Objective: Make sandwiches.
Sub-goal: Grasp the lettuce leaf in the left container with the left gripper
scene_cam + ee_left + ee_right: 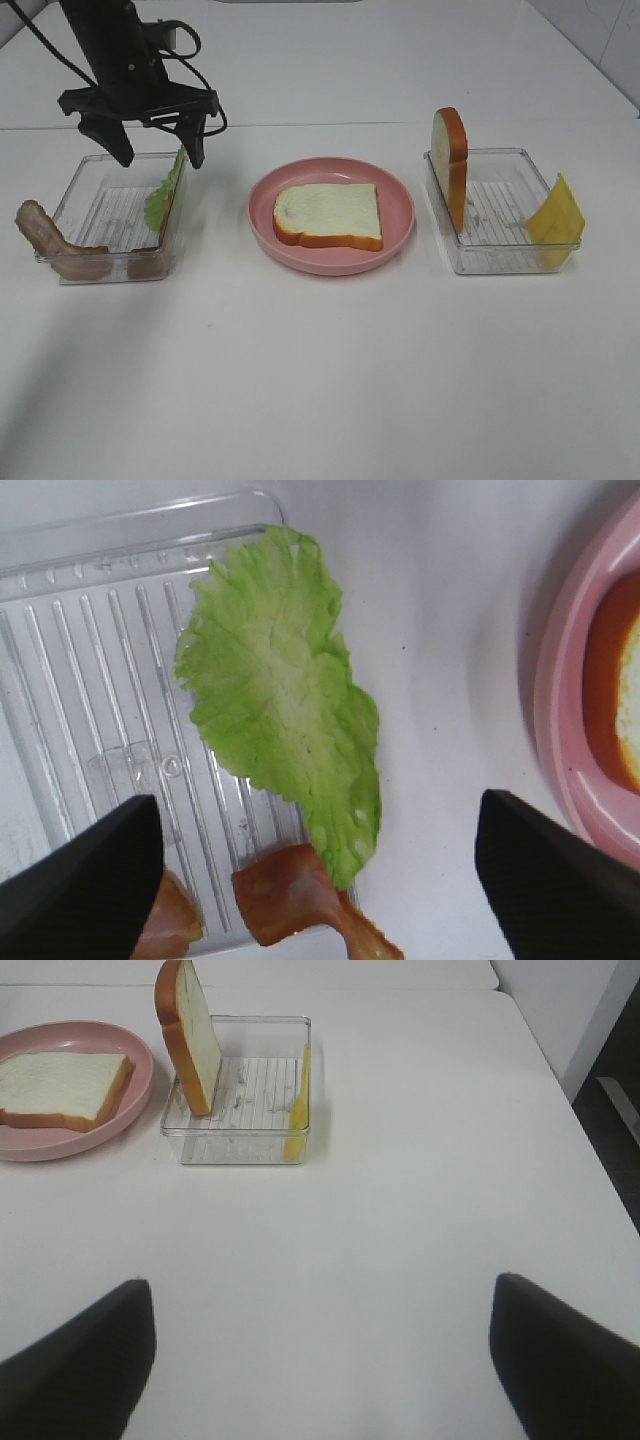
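Note:
My left gripper hangs open over the left clear tray, its fingertips straddling the tray's right wall. A ruffled green lettuce leaf leans on that wall, directly below the open left gripper; the lettuce is untouched. Bacon strips lie over the tray's front end, and one bacon end lies under the leaf tip. One bread slice lies flat on the pink plate. A second bread slice stands upright in the right tray, with the yellow cheese leaning on the opposite wall. My right gripper is open over bare table, holding nothing.
The pink plate sits close beside the left tray. The right tray stands to the right of the plate. The right arm is outside the exterior view. White table surface stretches along the front.

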`<state>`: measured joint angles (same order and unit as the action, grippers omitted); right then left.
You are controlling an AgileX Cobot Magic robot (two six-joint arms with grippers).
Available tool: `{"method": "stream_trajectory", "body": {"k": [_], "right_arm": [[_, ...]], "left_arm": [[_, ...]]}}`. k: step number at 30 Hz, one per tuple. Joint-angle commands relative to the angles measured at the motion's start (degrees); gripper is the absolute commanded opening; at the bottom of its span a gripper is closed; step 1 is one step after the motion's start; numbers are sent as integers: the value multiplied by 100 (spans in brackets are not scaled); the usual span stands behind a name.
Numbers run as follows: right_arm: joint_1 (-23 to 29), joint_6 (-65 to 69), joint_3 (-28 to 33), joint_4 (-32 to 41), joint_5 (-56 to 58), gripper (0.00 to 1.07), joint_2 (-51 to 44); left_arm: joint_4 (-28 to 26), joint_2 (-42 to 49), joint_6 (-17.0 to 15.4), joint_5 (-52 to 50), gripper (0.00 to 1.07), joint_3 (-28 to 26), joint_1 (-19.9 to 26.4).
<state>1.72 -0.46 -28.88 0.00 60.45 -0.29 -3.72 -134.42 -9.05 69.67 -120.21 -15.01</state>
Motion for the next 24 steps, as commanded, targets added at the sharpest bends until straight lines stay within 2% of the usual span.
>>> {"method": "stream_trajectory", "body": {"k": [1,11,13,16,18,19,20,21,22,24], "right_arm": [[-6,46,17,0,-29,82,-92],[-6,46,17,0,-29,82,-92],[-6,46,17,0,-29,82,-92],[-6,46,17,0,-29,82,-92],[-6,46,17,0,-29,82,-92],[-6,46,17,0,-29,82,-92],[-6,46,17,0,-29,82,-92],[-6,46,17,0,-29,82,-92],[-6,46,17,0,-29,82,-92],[-6,46,17,0,-29,82,-92]], "left_arm": [[29,-86,80,-155,79,-34,-29],[46,-281,80,-212,76,-34,-29],[46,-292,74,-223,68,-34,-29],[46,-309,74,-229,64,-34,-29],[46,-350,74,-258,42,-34,-29],[46,-350,74,-258,42,-34,-29],[46,-355,74,-281,34,-34,-29],[46,-361,86,-350,18,-34,-29],[46,-361,86,-350,18,-34,-29],[46,-361,206,-407,0,-34,-29]]}}
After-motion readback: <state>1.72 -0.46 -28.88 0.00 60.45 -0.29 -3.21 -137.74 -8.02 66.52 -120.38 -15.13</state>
